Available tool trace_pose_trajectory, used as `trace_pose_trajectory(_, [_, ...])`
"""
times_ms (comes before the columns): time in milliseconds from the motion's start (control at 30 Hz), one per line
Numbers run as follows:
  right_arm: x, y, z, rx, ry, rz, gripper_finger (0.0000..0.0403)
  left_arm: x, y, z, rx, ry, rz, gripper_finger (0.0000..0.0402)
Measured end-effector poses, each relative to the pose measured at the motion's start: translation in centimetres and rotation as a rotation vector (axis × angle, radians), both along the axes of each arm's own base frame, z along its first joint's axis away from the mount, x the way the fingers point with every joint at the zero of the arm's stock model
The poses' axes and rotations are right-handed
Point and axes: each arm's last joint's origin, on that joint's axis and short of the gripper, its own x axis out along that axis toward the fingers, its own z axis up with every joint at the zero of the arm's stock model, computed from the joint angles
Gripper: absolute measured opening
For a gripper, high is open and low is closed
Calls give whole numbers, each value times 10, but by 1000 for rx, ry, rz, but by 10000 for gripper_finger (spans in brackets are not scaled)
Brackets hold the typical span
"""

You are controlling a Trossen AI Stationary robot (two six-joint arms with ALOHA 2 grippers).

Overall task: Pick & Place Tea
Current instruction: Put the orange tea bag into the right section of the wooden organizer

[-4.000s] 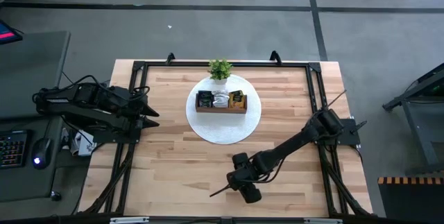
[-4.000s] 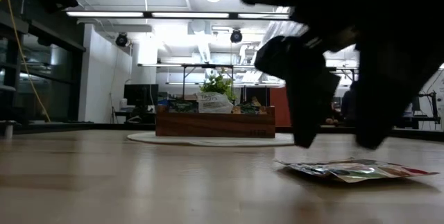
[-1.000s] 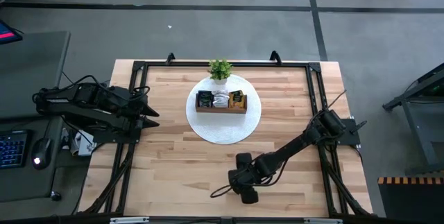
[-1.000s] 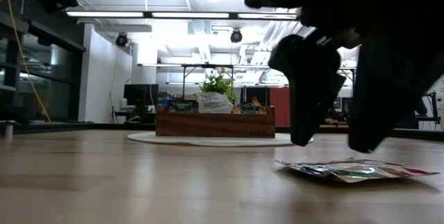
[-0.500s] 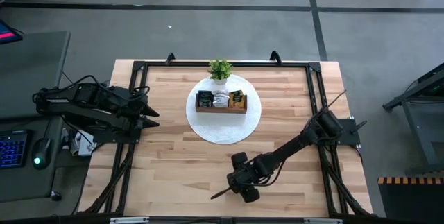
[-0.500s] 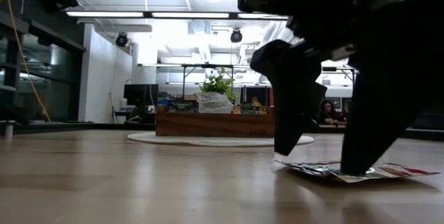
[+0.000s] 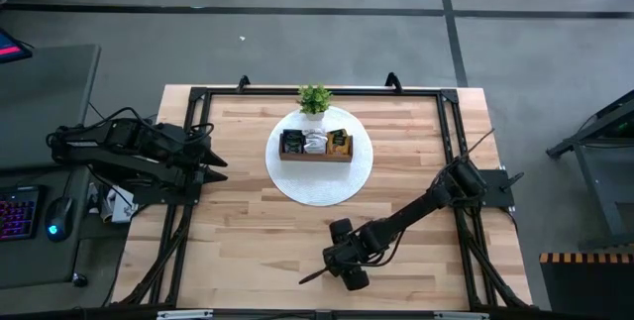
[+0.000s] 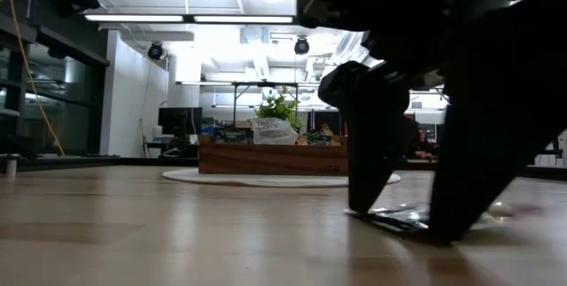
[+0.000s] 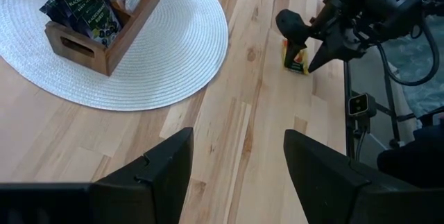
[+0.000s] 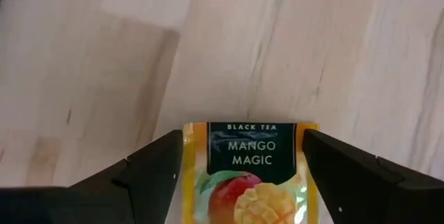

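A: Where does the right hand (image 7: 349, 270) stand?
B: Low over the front of the worktop (image 7: 238, 231), its arm reaching in from the right edge and bent down so the fingers (image 8: 368, 144) point at the wood. The fingers are spread apart, one on either side of an orange tea sachet (image 10: 251, 174) lying flat (label reads "Black Tea, Mango Magic"); in the low view their tips come down at the sachet's two edges, but no clamp shows.

A: And the left hand (image 9: 234, 165)?
B: Drawn back at the left edge, well apart from everything, its fingers apart and empty, aimed across the wood.

A: Where is the other tea?
B: Upright in the wooden tray (image 7: 315, 155) on the round white mat (image 7: 319, 186), with dark sachets (image 9: 82, 10) in one end compartment. A small potted plant (image 7: 314, 98) stands just behind the tray.
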Motion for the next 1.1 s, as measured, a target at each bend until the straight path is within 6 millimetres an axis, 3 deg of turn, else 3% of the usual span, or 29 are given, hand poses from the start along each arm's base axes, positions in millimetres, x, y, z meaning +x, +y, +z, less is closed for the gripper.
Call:
trace_pose_trajectory(400, [7,1,-9,28,-23,-24,234,0,0,0,0,0,0,223])
trace_pose_trajectory(933, [6,-3,-11,18,-3,-31,22,0,0,0,0,0,0,223])
trace_pose_trajectory(1100, [6,-3,-11,-5,-5,14,5,0,0,0,0,0,0,223])
